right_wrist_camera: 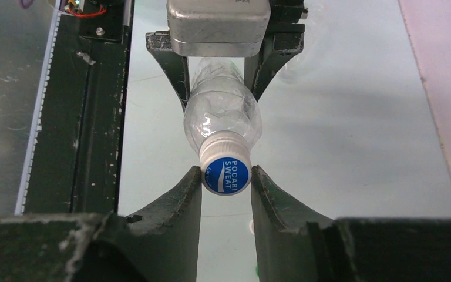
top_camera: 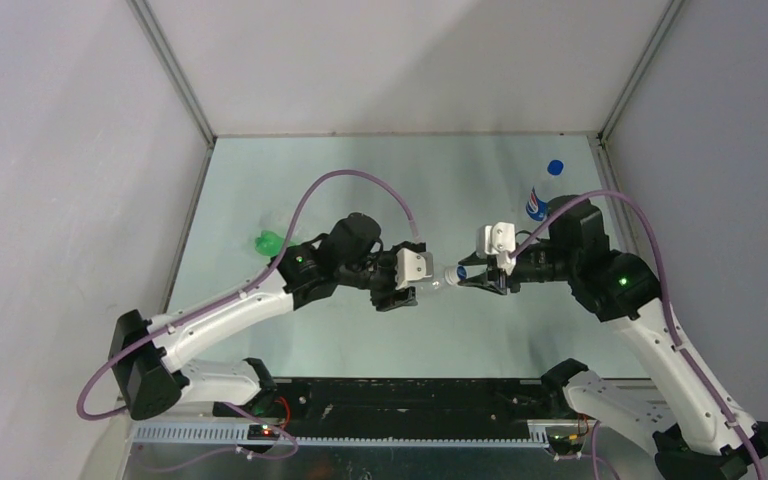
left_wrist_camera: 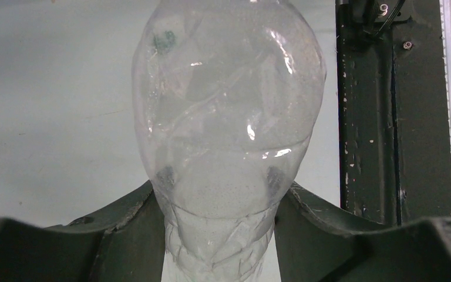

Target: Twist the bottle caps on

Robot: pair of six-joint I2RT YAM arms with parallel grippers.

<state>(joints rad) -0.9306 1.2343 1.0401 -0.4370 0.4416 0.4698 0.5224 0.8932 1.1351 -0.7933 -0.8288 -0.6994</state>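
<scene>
My left gripper [top_camera: 400,287] is shut on a plain clear bottle [top_camera: 438,279] and holds it on its side above the table, neck pointing right. In the left wrist view the bottle's body [left_wrist_camera: 229,111] fills the gap between my fingers [left_wrist_camera: 123,229]. My right gripper [top_camera: 472,276] is shut on the bottle's cap [right_wrist_camera: 226,171], which is white with a blue top and sits on the neck between my fingertips. The bottle [right_wrist_camera: 223,111] and my left gripper [right_wrist_camera: 220,70] show beyond it. A green bottle [top_camera: 268,243] lies at the left. A Pepsi-label bottle [top_camera: 536,205] and a blue cap [top_camera: 556,168] are at the far right.
A black rail [top_camera: 410,400] runs along the table's near edge, under both arms; it shows in the left wrist view [left_wrist_camera: 367,117] and the right wrist view [right_wrist_camera: 88,117]. Grey walls enclose the table [top_camera: 380,180] on the left, back and right.
</scene>
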